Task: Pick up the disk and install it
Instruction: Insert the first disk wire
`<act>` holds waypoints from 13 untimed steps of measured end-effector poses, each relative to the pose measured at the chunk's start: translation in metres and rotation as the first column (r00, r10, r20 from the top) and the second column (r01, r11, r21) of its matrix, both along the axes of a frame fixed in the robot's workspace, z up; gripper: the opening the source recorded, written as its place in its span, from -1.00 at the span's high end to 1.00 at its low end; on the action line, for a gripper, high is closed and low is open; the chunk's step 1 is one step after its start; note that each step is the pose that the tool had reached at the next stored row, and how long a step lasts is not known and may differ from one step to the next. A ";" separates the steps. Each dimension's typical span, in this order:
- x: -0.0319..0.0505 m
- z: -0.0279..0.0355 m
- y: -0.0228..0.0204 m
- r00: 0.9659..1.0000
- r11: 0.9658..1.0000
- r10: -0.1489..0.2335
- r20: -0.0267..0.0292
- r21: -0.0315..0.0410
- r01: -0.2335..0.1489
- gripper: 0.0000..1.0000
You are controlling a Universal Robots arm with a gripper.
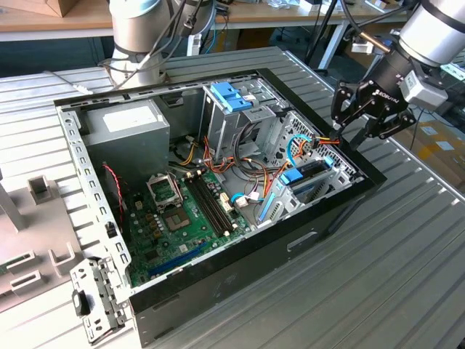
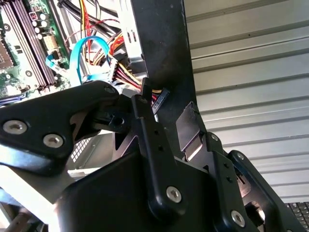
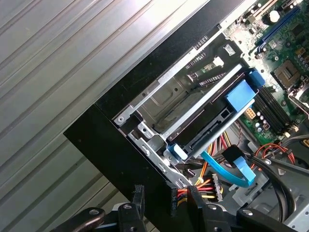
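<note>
One ribbed metal table [image 1: 407,240]; background workbenches [image 1: 43,18]

The arm [image 1: 436,29] is silver-grey with rounded joints. Its gripper [image 1: 370,109] is matte black (silver screws stud the linked fingers [image 2: 149,145]), bearing small white lettering.

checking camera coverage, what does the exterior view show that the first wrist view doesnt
Exterior view alone: the whole open computer case on the ribbed table, the grey power supply, the blue-latched bracket atop the drive cage, and the arm's black hand above the case's corner at the exterior view's right.

First wrist view alone: a close look down on the disk in its blue carrier, lying in the bay by the case wall.

Both: the motherboard, coloured cables and the disk's bay.
</note>
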State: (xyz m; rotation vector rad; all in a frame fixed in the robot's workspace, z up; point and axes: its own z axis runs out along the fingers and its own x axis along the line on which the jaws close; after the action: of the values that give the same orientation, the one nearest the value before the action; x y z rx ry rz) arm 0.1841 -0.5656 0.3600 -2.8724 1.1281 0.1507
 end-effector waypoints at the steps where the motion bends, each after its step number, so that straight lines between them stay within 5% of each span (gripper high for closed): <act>1: 0.0000 -0.0005 0.0000 1.000 1.000 0.000 0.000 0.000 0.000 0.04; 13: 0.0000 -0.0010 0.0000 1.000 1.000 0.000 0.000 0.000 0.000 0.04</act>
State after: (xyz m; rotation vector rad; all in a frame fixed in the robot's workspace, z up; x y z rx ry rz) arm 0.1841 -0.5656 0.3591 -2.8724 1.1281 0.1507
